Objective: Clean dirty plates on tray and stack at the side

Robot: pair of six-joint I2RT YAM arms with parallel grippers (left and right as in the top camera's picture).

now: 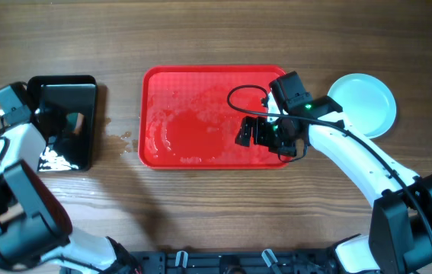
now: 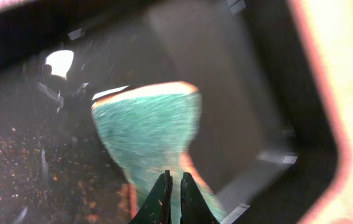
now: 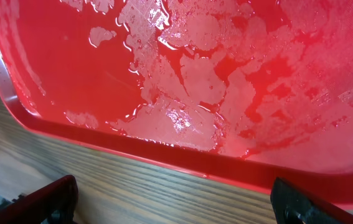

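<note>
The red tray lies in the middle of the table with no plate on it. Its floor is wet with patches of foamy water. The pale light-blue plates sit on the table just right of the tray and show as one round shape from above. My right gripper is open and empty at the tray's near right rim, with its fingers spread wide over the tray's floor. My left gripper is inside the black tray, shut on a green sponge with an orange edge.
The black rectangular tray stands at the left and holds dark water with orange food specks. Drops of water lie on the wood between the two trays. A black cable loops over the red tray.
</note>
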